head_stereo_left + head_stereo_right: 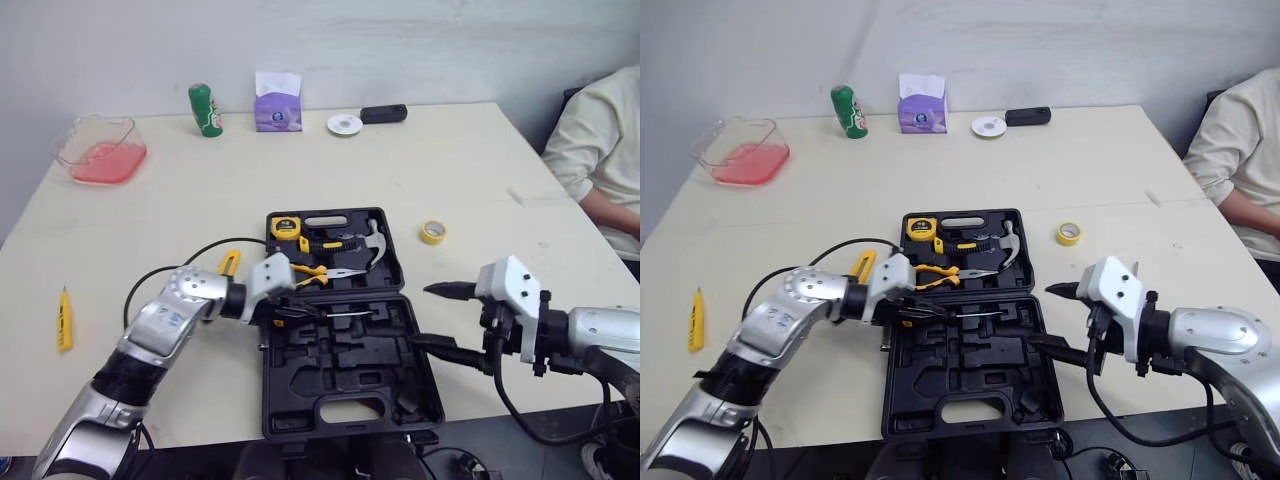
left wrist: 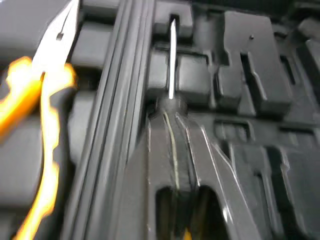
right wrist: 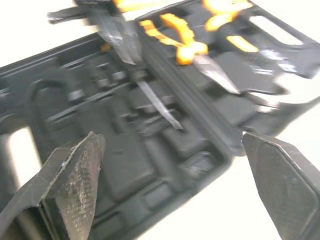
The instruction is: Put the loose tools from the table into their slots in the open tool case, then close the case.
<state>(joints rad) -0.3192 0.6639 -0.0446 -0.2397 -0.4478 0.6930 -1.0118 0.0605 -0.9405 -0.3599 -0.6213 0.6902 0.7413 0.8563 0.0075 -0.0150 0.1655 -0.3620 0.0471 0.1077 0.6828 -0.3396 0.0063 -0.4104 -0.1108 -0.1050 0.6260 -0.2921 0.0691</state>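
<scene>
The black tool case (image 1: 340,372) lies open at the table's front middle. Its far half holds a yellow tape measure (image 1: 286,226), a hammer (image 1: 372,243) and yellow-handled pliers (image 1: 325,271). My left gripper (image 1: 287,308) is shut on a screwdriver, whose metal shaft (image 2: 171,65) lies over a moulded slot in the near half, just by the hinge. My right gripper (image 1: 424,316) hangs open at the case's right edge with nothing between its fingers (image 3: 70,172). A yellow hand tool (image 1: 64,320) lies loose at the far left, and another yellow tool (image 1: 229,262) lies beside my left arm.
A roll of yellow tape (image 1: 432,232) sits right of the case. Along the back stand a pink-filled clear tub (image 1: 100,150), a green can (image 1: 205,108), a purple tissue pack (image 1: 277,105), a white disc (image 1: 344,124) and a black bar (image 1: 384,113). A person (image 1: 600,140) sits at the right.
</scene>
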